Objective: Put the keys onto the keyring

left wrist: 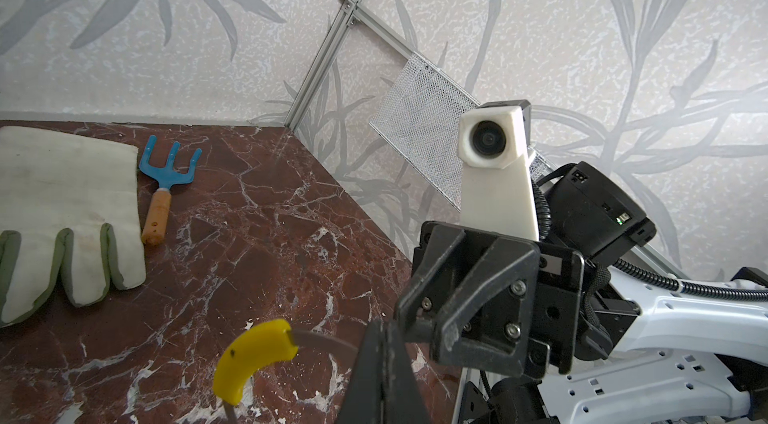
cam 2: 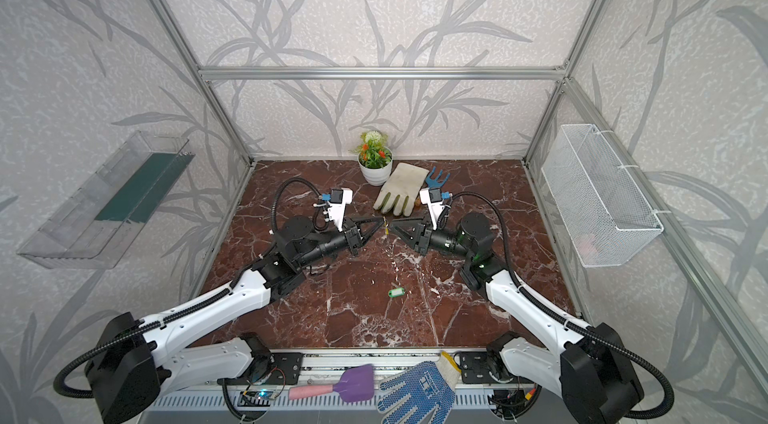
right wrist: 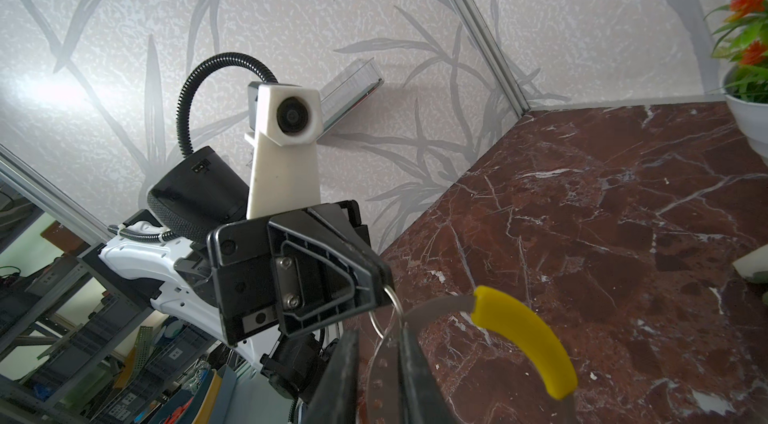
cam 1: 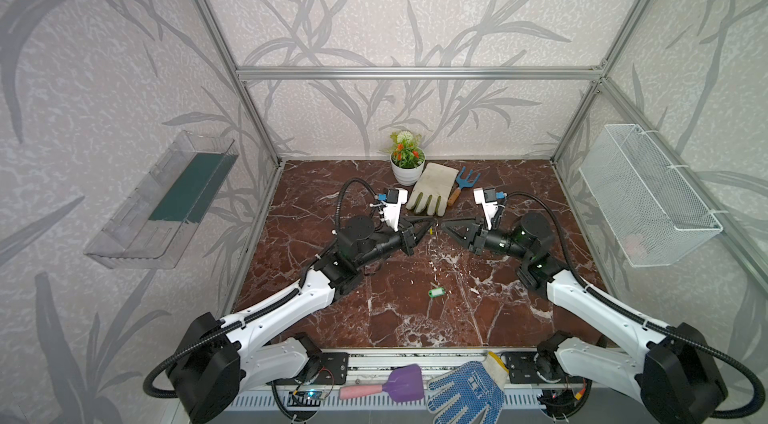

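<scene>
Grippers meet tip to tip: my left gripper [right wrist: 380, 283] pinches a small silver ring [right wrist: 388, 310], and my right gripper [left wrist: 424, 328] clamps the keyring [right wrist: 519, 330]. Green key tag [cam 1: 436, 292] lies on the table [cam 1: 374, 318], well in front of both.

The keyring [right wrist: 523, 334] hangs above mid-desk [cam 1: 374, 318], between the left tool [cam 1: 432, 223] and the right tool [cam 1: 444, 227]. The keys [cam 1: 436, 291] lie on the desk nearer the front, apart from both tools. At the back, the potted plant [cam 1: 407, 164] stands left of the glove [cam 1: 432, 189], and the hand rake [cam 1: 465, 183] lies to the glove's right.
</scene>
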Available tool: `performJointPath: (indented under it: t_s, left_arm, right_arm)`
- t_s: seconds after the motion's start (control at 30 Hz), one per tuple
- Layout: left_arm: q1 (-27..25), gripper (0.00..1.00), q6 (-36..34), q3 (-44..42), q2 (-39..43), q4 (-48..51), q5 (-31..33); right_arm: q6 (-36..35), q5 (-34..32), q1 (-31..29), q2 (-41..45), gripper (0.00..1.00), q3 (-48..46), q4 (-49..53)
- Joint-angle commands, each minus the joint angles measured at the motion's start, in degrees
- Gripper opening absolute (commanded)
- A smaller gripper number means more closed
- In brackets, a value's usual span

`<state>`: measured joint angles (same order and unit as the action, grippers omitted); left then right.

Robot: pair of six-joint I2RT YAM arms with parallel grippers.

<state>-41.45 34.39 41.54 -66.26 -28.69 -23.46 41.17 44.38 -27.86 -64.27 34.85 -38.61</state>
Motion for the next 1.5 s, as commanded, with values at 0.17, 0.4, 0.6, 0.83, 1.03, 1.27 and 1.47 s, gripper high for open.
performJointPath:
  t_s: [0.17,0.4,0.6,0.83,1.03,1.27,1.47]
  left_arm:
    - [0.1,0.00,1.0,2.8,-0.4,-2.6,-2.8]
    - [0.1,0.00,1.6,3.4,-1.1,-3.1,-4.3]
    - [0.1,0.00,2.3,3.6,-1.7,-3.9,-5.2]
    - [0.1,0.05,2.4,3.2,-1.0,-3.5,-3.8]
    - [0.2,0.22,1.9,-1.0,4.6,-1.8,7.1]
    - [0.3,0.21,2.2,-2.5,5.3,-2.5,7.0]
    - [0.3,0.21,3.6,-1.5,1.8,-5.4,1.1]
  right_arm:
    - [1.9,2.6,-0.2,-1.6,0.17,0.6,-5.3]
    - [2.6,2.9,-0.3,-2.0,0.13,0.6,-6.1]
    - [2.6,3.6,-0.6,-2.5,0.03,0.4,-6.4]
    - [2.5,1.4,-0.6,-1.0,0.00,-0.8,-7.2]
    - [1.5,-3.0,-0.6,2.5,0.00,-2.5,-6.3]
    - [2.1,-3.9,-0.6,2.4,0.00,-3.0,-7.4]
    - [3.0,-4.1,-0.6,2.0,0.00,-3.4,-8.8]
